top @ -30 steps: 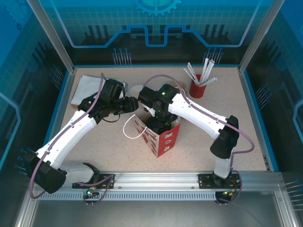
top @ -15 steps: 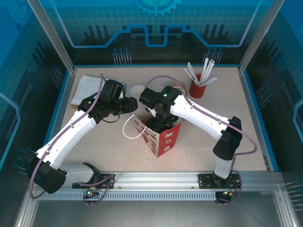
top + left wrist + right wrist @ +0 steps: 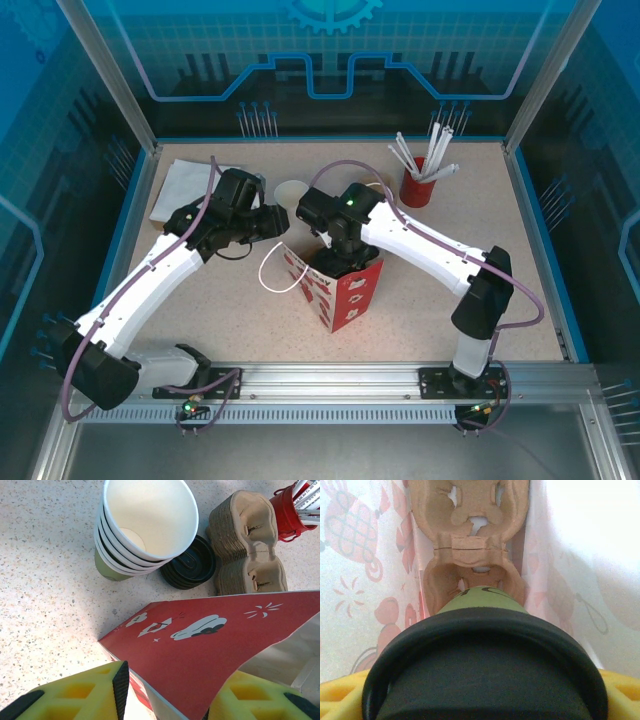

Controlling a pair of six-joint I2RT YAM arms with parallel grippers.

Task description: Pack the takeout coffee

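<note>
- The right gripper (image 3: 344, 256) is down in the mouth of the red-and-white paper bag (image 3: 345, 298), clamped on the takeout coffee (image 3: 482, 675). The yellow fingers (image 3: 342, 700) press either side of the cup just under its black lid.
- Over the last second the right arm has adjusted only a little. Its elbow has swung slightly outward and its wrist has settled over the opening, while the bag has kept its place on the table (image 3: 420, 320).
- The coffee hangs upright inside the bag, above the cardboard cup carrier (image 3: 470, 545) on the bag's floor. It lines up with the carrier's nearer pocket, though whether the base has touched cannot be told.
- The left gripper (image 3: 170, 692) has hardly stirred. Its jaws stand apart astride the bag's near wall (one finger outside, the other over the opening), steadying the wall rather than pinching it.
- Well clear of the work are the stack of unlidded cups (image 3: 145, 525), the pile of black lids (image 3: 192, 565) beside it, the spare carriers (image 3: 247, 540) and the red cup of straws (image 3: 418, 185).
- The slow pace suggests the lowering is near its end. What is left appears to be seating the cup in the pocket, letting go and lifting out without snagging the paper walls.
</note>
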